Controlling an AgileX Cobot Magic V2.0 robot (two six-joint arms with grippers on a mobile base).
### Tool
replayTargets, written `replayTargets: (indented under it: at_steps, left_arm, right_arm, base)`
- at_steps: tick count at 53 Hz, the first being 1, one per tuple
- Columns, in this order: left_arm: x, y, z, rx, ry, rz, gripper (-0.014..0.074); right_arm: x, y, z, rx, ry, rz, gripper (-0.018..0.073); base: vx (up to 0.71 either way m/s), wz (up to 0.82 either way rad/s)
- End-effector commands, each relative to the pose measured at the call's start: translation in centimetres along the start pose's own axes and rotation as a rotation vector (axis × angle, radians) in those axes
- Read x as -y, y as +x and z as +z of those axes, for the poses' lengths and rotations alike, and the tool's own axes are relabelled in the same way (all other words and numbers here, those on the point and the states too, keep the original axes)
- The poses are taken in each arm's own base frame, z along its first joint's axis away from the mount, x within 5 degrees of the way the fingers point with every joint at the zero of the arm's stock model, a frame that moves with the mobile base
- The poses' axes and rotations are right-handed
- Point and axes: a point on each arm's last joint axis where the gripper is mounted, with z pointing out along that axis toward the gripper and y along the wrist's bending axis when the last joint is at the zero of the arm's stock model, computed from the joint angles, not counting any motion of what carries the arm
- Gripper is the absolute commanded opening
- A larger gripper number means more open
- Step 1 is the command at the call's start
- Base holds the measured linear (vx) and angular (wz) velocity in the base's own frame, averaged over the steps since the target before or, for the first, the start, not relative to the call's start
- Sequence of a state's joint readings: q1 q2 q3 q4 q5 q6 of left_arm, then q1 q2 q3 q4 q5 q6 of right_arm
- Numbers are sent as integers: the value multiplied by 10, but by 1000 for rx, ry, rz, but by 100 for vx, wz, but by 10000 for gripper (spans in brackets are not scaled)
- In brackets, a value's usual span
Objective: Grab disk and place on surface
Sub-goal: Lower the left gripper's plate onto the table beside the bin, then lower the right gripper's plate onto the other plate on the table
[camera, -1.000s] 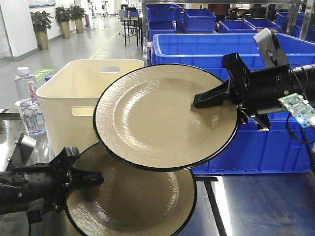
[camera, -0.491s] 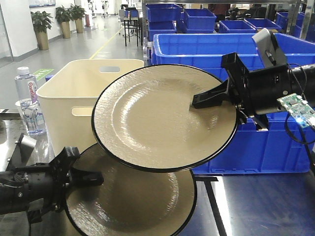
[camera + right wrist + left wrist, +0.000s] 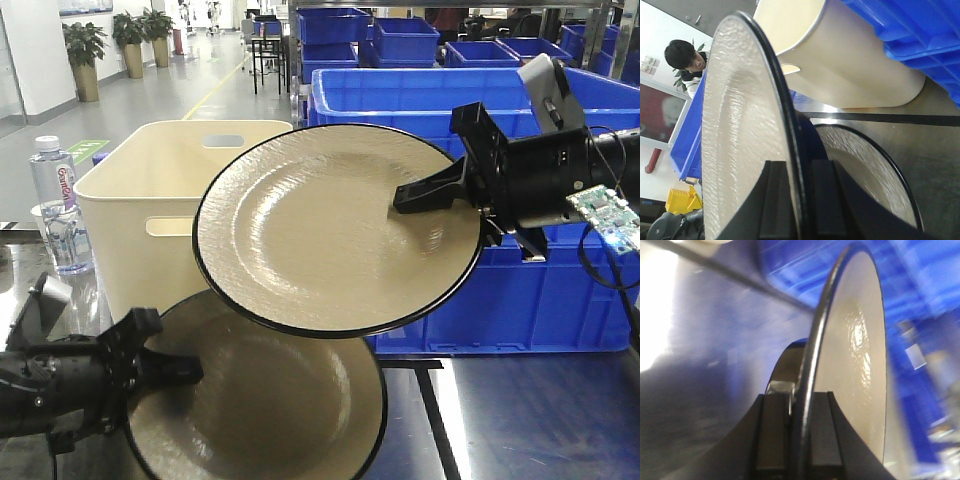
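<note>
Two beige disks with black rims are in view. The upper disk hangs tilted in the air, and my right gripper is shut on its right rim. The lower disk lies low over the dark glossy surface, partly hidden under the upper one. My left gripper is shut on its left rim, one finger on each face. Whether the lower disk touches the surface I cannot tell.
A cream plastic bin stands behind the disks, with large blue crates to its right. A water bottle stands at the far left. A black tape line crosses the surface.
The lower disk and my left gripper have shifted slightly left and down. The upper disk has shifted a little with my right gripper.
</note>
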State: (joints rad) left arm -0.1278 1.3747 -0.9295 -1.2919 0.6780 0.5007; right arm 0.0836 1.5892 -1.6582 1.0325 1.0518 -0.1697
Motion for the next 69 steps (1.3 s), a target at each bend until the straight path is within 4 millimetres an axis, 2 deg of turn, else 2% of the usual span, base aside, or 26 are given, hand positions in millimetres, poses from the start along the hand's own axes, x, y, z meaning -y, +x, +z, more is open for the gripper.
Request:
replayTargets:
  at_steps: [1,13,22,34,42,43,53,61,69]
  left_arm:
    - [18,-3,-11,17,45,26,1]
    - [9,0,-7,-32,-33,114,24]
    - [-3,0,5,-81,-55,86,101]
    - [-18,2,19,-133,-88,67,312]
    - [-23,4,16,-168,-144,185,461]
    - [-32,5,14,-210,-225,296,521]
    - [-35,1,1,-209,-290,383,533]
    - [-29,-6,-26,-135,-330,443,533]
    - [-11,-8,-57,-20,-328,468,533]
  right_arm:
    - [-31,-8,-20,119,-108,-2,-8]
    - [-29,-10,-20,142,-90,-8,-8]
    - [-29,-10,-20,141,-88,-10,-8]
    - [-28,-9,-20,136,-74,-20,-8]
    - [-27,-9,-20,128,-67,-31,-7]
    - [-26,-8,-20,123,-50,-42,-6]
    - [-21,-7,-20,112,-2,-70,-5]
    - [-19,-7,-20,106,28,-88,-5]
    - [-18,-4,-17,74,28,-92,-5]
  base:
    - [0,0]
    - [0,0]
    - [0,0]
    - [0,0]
    - [0,0]
    - [0,0]
    - [0,0]
    - [0,0]
    - [0,0]
